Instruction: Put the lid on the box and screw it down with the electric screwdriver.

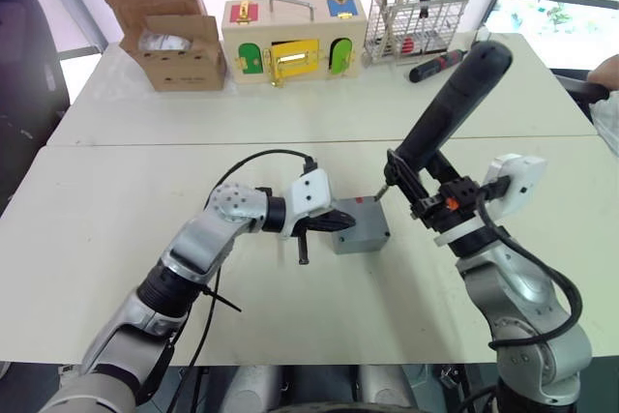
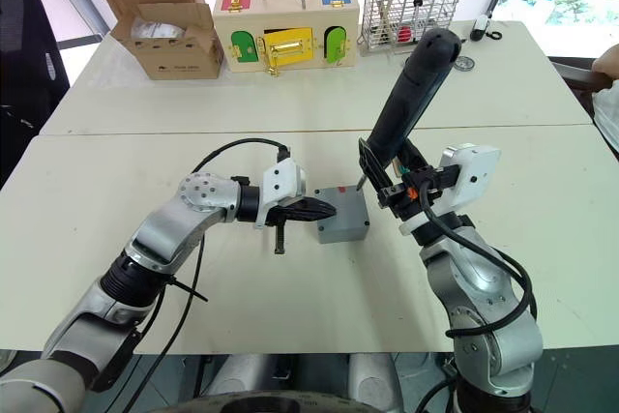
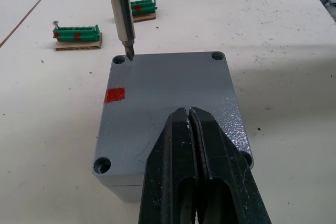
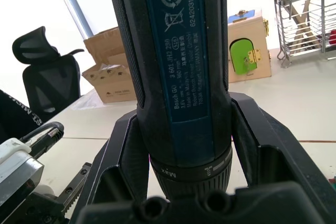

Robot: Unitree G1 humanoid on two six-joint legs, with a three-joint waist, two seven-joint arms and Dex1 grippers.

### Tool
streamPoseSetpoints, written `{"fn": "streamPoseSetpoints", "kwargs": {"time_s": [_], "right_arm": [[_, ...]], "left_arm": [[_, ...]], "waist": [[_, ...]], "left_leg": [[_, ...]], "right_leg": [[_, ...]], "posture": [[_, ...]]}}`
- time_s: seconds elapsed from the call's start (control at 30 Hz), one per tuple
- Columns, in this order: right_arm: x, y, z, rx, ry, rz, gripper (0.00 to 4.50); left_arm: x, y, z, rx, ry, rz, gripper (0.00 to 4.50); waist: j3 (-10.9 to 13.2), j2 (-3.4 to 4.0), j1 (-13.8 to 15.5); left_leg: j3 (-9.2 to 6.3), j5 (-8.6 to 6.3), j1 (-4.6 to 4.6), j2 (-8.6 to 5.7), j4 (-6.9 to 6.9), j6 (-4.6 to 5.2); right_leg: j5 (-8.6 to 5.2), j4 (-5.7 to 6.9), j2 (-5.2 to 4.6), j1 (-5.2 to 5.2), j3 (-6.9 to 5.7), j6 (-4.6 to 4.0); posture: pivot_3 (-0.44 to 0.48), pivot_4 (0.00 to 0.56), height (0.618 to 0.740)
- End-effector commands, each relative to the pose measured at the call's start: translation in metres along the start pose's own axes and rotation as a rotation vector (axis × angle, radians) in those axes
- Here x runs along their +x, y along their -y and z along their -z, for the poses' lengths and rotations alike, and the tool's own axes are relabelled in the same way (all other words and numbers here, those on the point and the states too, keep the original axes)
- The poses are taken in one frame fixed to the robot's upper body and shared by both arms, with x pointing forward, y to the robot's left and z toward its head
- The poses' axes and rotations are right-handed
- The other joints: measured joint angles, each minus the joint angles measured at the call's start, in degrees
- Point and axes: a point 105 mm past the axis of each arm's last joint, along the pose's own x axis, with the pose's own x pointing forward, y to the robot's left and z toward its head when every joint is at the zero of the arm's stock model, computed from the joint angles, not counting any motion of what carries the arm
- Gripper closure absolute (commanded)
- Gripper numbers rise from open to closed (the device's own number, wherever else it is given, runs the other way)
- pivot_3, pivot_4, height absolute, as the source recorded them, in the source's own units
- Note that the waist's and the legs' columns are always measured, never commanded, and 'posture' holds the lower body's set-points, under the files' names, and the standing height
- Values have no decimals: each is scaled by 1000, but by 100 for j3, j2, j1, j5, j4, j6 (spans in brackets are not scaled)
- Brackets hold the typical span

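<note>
The grey box [image 1: 365, 235] sits mid-table with the lid [image 3: 168, 90] lying flat on top of it. A small red mark [image 3: 114, 95] shows on the lid's top. My left gripper [image 3: 188, 115] is shut, fingers together, with its tips at the lid's left side. My right gripper [image 1: 427, 192] is shut on the electric screwdriver [image 1: 450, 108], which tilts up and to the right. Its metal bit [image 3: 122, 19] points down with the tip just beside a corner screw hole [image 3: 118, 61]. The screwdriver's dark body [image 4: 178, 51] stands between the right fingers.
Two green screw strips [image 3: 77, 34] lie on the table beyond the box. At the far edge stand a cardboard box [image 1: 164, 31], a wooden box with coloured doors [image 1: 293, 41], a wire basket [image 1: 416, 16] and a red-and-black screwdriver [image 1: 440, 63]. A person's hand [image 1: 604, 70] shows at far right.
</note>
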Motion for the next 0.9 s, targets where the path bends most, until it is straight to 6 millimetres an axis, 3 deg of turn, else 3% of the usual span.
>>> {"fn": "streamPoseSetpoints", "kwargs": {"time_s": [0.03, 0.57, 0.77, 0.9], "right_arm": [[-1, -2, -16, -31, 76, -16, 2641], [8, 1, -6, -38, 59, -14, 2641], [6, -3, 23, -52, -93, -54, 2641], [9, 5, 38, -42, -184, -22, 2641]], "left_arm": [[2, 2, 1, 4, -8, 10, 4500], [2, 1, 0, 15, -10, -5, 4500], [1, 1, 1, 17, -16, -7, 4500], [2, 3, 2, 16, -19, -1, 4500]], "waist": [[0, 0, 0], [0, 0, 0], [-1, -2, -4], [-3, -4, -3]], "left_leg": [[0, 0, 0, 0, 0, 0], [0, 0, 2, 0, 0, 0], [0, 0, 9, 0, 0, 0], [0, -3, 60, 2, -12, 3]], "right_leg": [[0, 0, 0, 0, 0, 0], [0, -1, 0, 3, 0, 0], [0, 0, 0, 10, 0, 0], [-1, -12, 2, 63, -1, 1]], "posture": [[0, 150, 737], [0, 150, 737], [0, 150, 737], [0, 150, 737]]}}
